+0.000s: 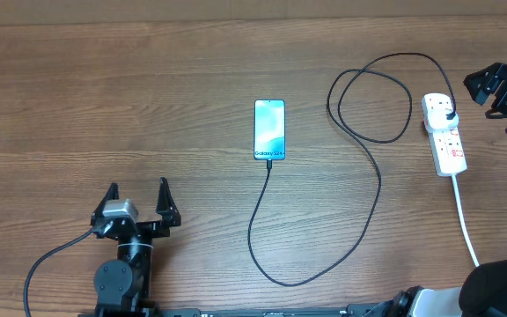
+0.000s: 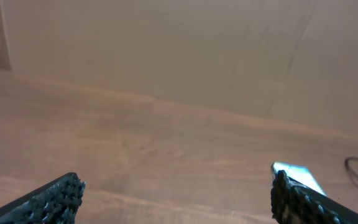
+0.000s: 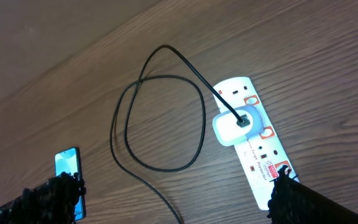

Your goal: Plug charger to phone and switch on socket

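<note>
The phone [image 1: 269, 129] lies flat mid-table with its blue screen up. It also shows in the right wrist view [image 3: 67, 165] and as a sliver in the left wrist view [image 2: 296, 172]. The black charger cable [image 1: 377, 180] runs from the phone's near end, curves toward me, then loops back to a white adapter [image 3: 232, 127] seated in the white power strip [image 1: 447, 141] at the right, which also shows in the right wrist view [image 3: 257, 152]. My right gripper [image 1: 484, 92] is open and empty, hovering just right of the strip's far end. My left gripper [image 1: 137, 204] is open and empty, near the front left.
The strip's thick white cord [image 1: 465, 220] trails toward the front right edge. The cable's loop [image 3: 160, 118] lies left of the strip. A wall rises behind the table's far edge in the left wrist view [image 2: 166, 50].
</note>
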Controlling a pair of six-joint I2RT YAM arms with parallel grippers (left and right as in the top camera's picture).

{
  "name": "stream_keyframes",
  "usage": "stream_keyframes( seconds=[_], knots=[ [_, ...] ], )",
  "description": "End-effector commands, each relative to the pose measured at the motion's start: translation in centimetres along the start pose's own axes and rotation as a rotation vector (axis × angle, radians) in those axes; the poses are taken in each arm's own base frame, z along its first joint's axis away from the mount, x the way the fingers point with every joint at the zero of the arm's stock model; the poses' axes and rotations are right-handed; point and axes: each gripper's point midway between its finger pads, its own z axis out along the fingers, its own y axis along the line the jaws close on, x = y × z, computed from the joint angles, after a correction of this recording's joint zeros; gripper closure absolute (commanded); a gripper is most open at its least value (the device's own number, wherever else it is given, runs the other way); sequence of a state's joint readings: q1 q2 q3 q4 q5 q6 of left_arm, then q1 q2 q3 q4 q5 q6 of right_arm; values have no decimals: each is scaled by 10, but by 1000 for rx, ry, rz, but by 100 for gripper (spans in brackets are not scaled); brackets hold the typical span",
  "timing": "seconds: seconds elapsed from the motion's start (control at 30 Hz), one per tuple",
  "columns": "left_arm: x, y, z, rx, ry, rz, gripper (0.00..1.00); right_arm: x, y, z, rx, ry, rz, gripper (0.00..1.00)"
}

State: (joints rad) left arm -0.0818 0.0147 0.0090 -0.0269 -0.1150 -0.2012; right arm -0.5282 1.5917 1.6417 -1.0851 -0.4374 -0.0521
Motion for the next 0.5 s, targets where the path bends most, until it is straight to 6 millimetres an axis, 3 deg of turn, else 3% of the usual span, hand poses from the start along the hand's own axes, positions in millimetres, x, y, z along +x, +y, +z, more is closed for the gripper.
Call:
stream_keyframes(
  seconds=[0.0, 0.47],
  knots=[
    [10, 2, 0, -1, 37, 25, 0, -2, 1, 0, 2, -6, -2, 0],
    [12, 2, 0, 20, 47, 165, 0, -2, 0, 0, 2, -6, -2, 0]
  ],
)
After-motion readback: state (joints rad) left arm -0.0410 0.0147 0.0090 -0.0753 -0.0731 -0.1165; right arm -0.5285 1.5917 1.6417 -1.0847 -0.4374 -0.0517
